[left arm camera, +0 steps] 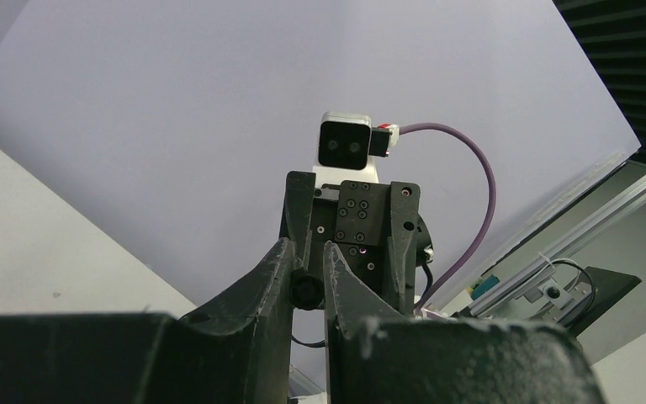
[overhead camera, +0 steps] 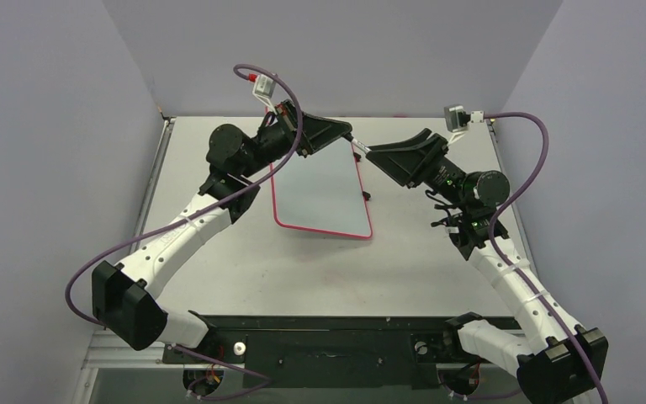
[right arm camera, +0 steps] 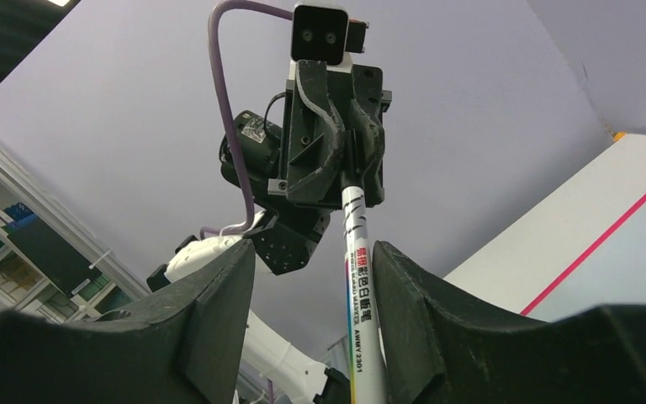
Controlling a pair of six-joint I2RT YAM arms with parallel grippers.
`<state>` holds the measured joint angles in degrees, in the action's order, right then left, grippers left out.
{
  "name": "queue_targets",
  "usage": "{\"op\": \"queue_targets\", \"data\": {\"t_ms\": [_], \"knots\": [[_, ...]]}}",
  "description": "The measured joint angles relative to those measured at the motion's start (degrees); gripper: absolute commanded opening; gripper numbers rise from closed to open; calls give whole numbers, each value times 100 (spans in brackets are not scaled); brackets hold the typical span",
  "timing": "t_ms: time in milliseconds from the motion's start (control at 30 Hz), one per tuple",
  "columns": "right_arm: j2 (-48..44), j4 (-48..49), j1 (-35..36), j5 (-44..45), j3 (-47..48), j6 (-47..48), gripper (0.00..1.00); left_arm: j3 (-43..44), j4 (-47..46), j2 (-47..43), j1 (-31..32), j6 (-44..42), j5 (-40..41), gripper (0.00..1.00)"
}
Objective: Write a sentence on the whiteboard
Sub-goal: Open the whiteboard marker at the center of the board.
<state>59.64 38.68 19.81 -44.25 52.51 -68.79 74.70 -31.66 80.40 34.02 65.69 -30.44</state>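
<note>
The whiteboard (overhead camera: 320, 189) lies flat in the middle of the tabletop (overhead camera: 244, 278), its surface blank — no word of the sentence is on it yet. Above its far right corner the left jaws are clenched on one end of a white marker (right arm camera: 360, 278), while the right jaws stand released around its barrel, a gap showing on one side. This looks like readying the marker — a handover or a cap pull, I cannot tell which. All the writing is left.
</note>
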Motion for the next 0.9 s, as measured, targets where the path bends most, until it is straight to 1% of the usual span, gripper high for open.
{"op": "queue_targets", "data": {"t_ms": [167, 267, 600, 900], "knots": [[28, 61, 0, 37, 0, -66, 43, -201, -315, -13, 0, 79, 96, 0], [98, 116, 0, 63, 0, -103, 41, -273, -450, -13, 0, 101, 173, 0], [223, 160, 11, 151, 0, -114, 33, -334, -507, -15, 33, 76, 319, 0], [275, -26, 17, 203, 13, 70, 28, -372, -507, -13, 87, -11, 326, 0]]}}
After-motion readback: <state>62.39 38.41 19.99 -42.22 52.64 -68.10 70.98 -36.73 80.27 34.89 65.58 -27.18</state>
